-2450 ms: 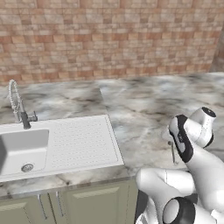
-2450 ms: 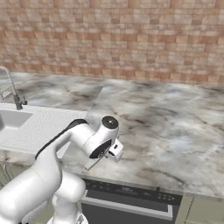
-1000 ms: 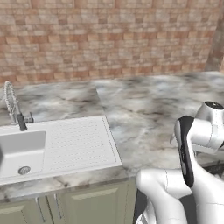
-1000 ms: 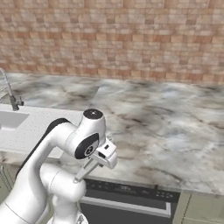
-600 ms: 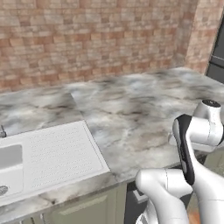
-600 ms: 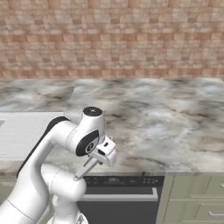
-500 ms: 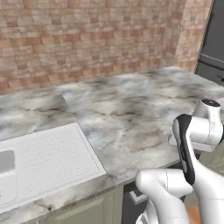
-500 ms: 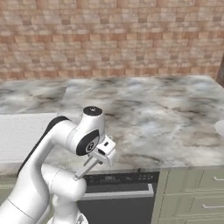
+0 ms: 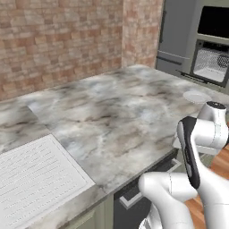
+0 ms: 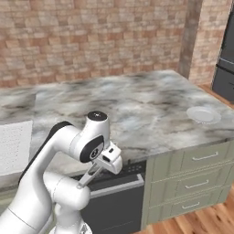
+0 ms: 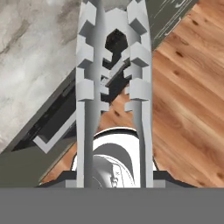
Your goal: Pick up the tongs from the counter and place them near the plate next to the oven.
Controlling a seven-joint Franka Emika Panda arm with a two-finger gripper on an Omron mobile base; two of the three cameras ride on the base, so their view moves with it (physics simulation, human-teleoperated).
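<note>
Silvery tongs (image 11: 111, 87) sit pinched in the gripper (image 10: 108, 161), jaws closed on their arms, carried low off the marble counter's (image 10: 137, 105) front edge. Farther off, the plate (image 10: 203, 114) waits near the oven (image 9: 210, 62). A slipping grip during travel could probably drop them onto the wooden floor (image 11: 188, 92).

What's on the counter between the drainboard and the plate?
Nothing: in the left base view bare marble counter runs from the drainboard to the plate. The right base view shows the same.
</note>
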